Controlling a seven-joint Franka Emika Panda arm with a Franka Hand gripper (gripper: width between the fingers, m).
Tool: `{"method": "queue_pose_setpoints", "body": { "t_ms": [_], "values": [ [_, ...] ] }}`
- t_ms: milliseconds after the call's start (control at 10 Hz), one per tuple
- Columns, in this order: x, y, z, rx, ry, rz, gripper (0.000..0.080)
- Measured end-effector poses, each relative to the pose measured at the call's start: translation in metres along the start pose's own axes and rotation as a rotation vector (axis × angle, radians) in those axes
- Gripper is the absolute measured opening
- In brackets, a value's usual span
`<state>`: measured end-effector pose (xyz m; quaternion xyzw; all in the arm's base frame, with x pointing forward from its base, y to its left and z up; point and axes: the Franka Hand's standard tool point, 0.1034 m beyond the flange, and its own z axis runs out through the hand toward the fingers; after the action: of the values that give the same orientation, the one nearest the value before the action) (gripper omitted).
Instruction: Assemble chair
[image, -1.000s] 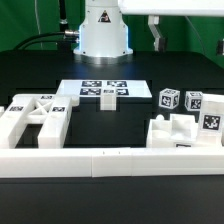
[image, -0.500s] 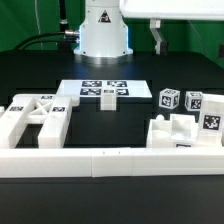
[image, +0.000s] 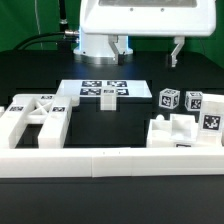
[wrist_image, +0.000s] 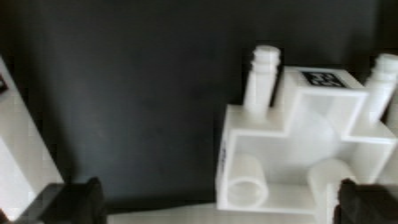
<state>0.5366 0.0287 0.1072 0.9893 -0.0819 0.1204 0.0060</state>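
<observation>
The chair parts are matte white and tagged. One group of frames and bars (image: 36, 118) lies at the exterior view's left. Another group (image: 183, 133) lies at the right, with tagged blocks (image: 168, 100) behind it. My gripper (image: 148, 48) hangs high above the table behind the right group, jaws wide open and empty. In the wrist view a chunky part with round pegs and a tag (wrist_image: 306, 130) lies below my gripper (wrist_image: 217, 203). The two dark fingertips (wrist_image: 71, 201) stand far apart, touching nothing.
The marker board (image: 103, 91) lies flat mid-table in front of the robot base (image: 103, 35). A long low white border wall (image: 110, 160) runs along the front. A white edge (wrist_image: 18, 150) shows at the side of the wrist view.
The hand has shifted toward the exterior view's left and come lower. Both fingers now show spread apart, where only one showed whole before. No part has moved.
</observation>
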Motion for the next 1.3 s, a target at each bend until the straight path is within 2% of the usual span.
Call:
{"method": "queue_pose_setpoints", "body": {
  "t_ms": [300,400,500,600,700,900,1000,1200,1300],
  "values": [
    [0.0,0.004,0.001,-0.003,0.01,-0.029,0.0649],
    [-0.01,0.028,0.005,-0.023,0.066,-0.155,0.0649],
    [-0.027,0.048,0.013,-0.041,0.061,-0.163,0.0649],
    [-0.032,0.062,0.019,-0.059,0.07,-0.185,0.0649],
    [-0.035,0.067,0.026,-0.068,0.061,-0.186,0.0649],
    [-0.034,0.063,0.025,-0.06,0.038,-0.189,0.0649],
    [-0.039,0.062,0.028,-0.054,-0.008,-0.187,0.0649],
    [-0.042,0.055,0.031,-0.03,-0.167,-0.182,0.0649],
    [-0.046,0.06,0.032,-0.025,-0.244,-0.18,0.0649]
  ]
}}
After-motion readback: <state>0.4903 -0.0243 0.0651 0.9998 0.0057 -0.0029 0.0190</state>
